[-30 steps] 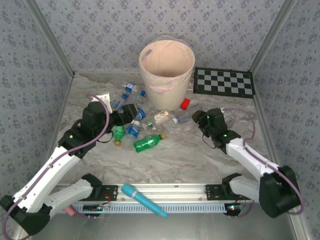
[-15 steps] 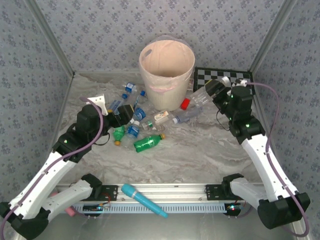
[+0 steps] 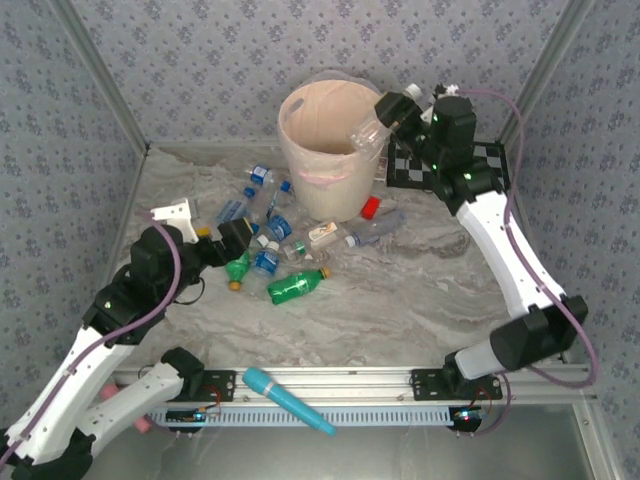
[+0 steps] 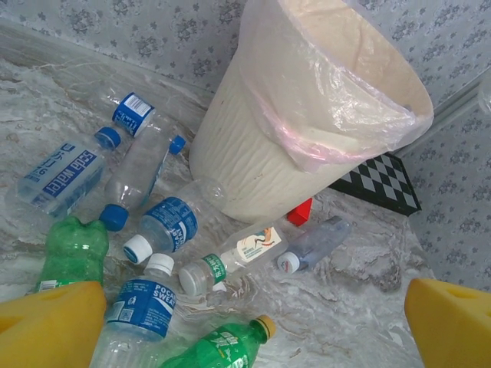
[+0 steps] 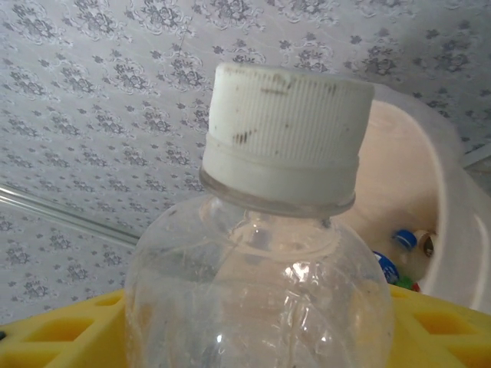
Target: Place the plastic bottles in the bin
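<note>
Bin: the big peach bin [image 3: 322, 190] with a clear bag over its rim stands at the back of the table.

Done so far: the right wrist camera sees a few bottles lying at the bottom of the bin. One is a blue-capped bottle [image 5: 404, 240]. I cannot count them.

Happening now: the right gripper [image 3: 383, 112] is up high, at the right side of the bin's rim. It is gripping a clear bottle [image 3: 367, 128]. The bottle has a white cap and its bottom end pokes out over the bin's mouth. I think this one is about ready to be dropped in.

Left to do: most of the job, I think. A pile of bottles lies on the table in front of the bin and to its left. There is a green bottle [image 3: 297, 286] with a yellow cap, a second green one [image 3: 237, 268], and several blue-label bottles [image 3: 266, 258]. One more see-through bottle [image 3: 378, 230] lies low by the bin's right side.

Left gripper: the left gripper [image 3: 240, 238] is raised, near the pile to the left of the bin. Its yellow fingers [image 4: 47, 326] are spread wide apart. It holds nothing and I cannot see it touching any bottle.

Not for the bin: the red block [image 3: 371, 207] right beside the bin, and the blue wand [image 3: 288, 400] far in front of it.
</note>
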You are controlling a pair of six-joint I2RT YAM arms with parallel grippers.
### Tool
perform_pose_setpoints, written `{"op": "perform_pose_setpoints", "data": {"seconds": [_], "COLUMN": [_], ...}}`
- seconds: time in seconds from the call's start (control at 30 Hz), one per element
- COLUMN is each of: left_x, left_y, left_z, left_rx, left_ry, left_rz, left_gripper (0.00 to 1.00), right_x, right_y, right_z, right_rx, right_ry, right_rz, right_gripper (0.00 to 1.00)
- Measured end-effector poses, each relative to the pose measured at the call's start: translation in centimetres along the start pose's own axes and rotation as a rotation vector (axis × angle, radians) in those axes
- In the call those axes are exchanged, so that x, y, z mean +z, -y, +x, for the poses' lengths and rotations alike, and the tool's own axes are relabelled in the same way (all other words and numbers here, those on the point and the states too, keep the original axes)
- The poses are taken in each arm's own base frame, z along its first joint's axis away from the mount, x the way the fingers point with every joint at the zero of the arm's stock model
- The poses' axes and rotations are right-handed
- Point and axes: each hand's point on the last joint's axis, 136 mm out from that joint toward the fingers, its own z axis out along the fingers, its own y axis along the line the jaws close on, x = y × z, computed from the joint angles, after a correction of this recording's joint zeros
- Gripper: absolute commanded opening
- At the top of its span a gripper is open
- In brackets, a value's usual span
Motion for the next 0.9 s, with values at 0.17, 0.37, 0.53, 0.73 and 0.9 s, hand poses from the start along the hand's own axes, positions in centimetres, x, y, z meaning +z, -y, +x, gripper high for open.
{"op": "perform_pose_setpoints", "data": {"seconds": [0.17, 0.37, 0.53, 0.73, 0.9], "left_x": [-0.9, -1.8, -2.0, -2.1, -2.1], "left_y": [-0.5, -1.0, -1.3, -1.5, -1.7], "left_z": [0.0, -0.1, 0.0, 0.3, 0.4], "left_rx": [-0.001, -0.002, -0.001, 0.002, 0.004], "left_ry": [0.01, 0.023, 0.025, 0.014, 0.009], "left_rz": [-0.008, -0.019, -0.028, -0.037, -0.041], "left_gripper": [1.0, 1.0, 1.0, 1.0, 1.0], "right_x": [4.2, 8.1, 10.0, 10.7, 10.7], "right_y": [-2.1, -3.7, -4.2, -3.3, -2.8], "right_z": [0.4, 1.8, 1.6, 1.9, 2.2], "right_rx": [-0.006, -0.015, -0.03, -0.031, -0.044], "right_ry": [-0.031, -0.077, -0.079, -0.094, -0.104], "right_rz": [-0.034, -0.041, -0.029, 0.013, 0.031], "right_gripper": [0.68, 0.68, 0.68, 0.69, 1.0]}}
